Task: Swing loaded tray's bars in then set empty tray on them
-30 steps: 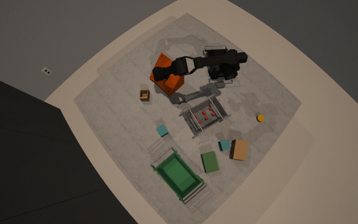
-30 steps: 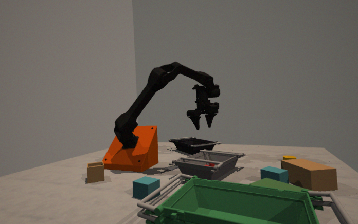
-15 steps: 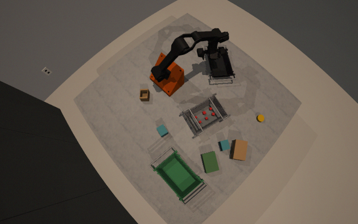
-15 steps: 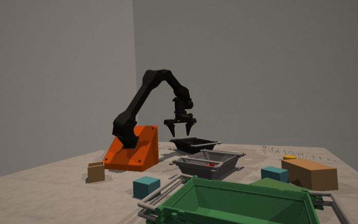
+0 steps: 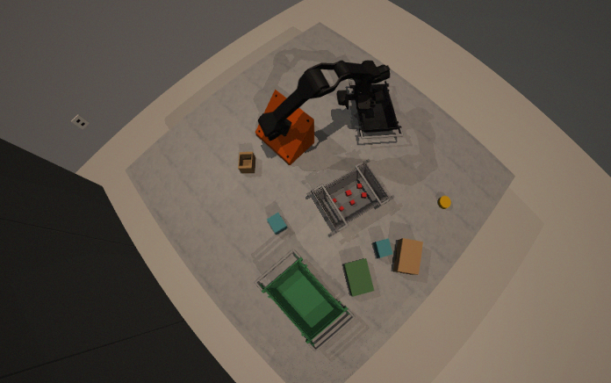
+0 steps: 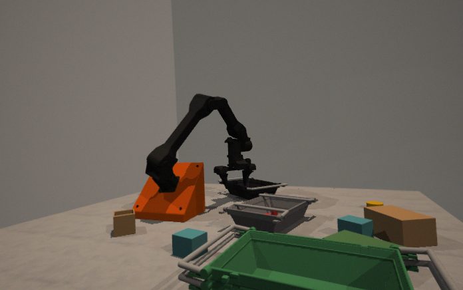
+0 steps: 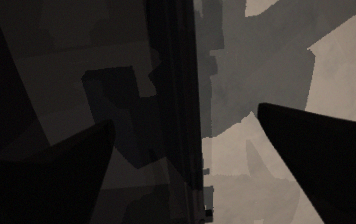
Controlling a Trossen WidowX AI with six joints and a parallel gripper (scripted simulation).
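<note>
The loaded grey tray [image 5: 355, 209] [image 6: 253, 221] stands mid-table with several red blocks [image 5: 348, 192] [image 6: 274, 213] inside. Its two wire bars [image 5: 327, 194] [image 5: 370, 184] both lie across its top. The empty black tray [image 5: 383, 119] [image 6: 263, 185] stands at the back, its near bar [image 5: 382, 136] swung out over its end. My gripper [image 5: 356, 105] [image 6: 235, 184] [image 7: 186, 118] is open and empty, low at the black tray's long side. In the wrist view the tray's long wall [image 7: 175, 60] runs between the fingers, one on the inner side, one outside; no contact shows.
A green tray [image 5: 306, 297] [image 6: 307, 253] with bars swung out stands at the front. Around the grey tray are teal cubes [image 5: 276, 223] [image 5: 383, 248], a green block [image 5: 358, 277], an orange-tan block [image 5: 409, 256] and a yellow disc [image 5: 444, 202]. A small open box [image 5: 246, 162] stands near the orange base [image 5: 295, 140].
</note>
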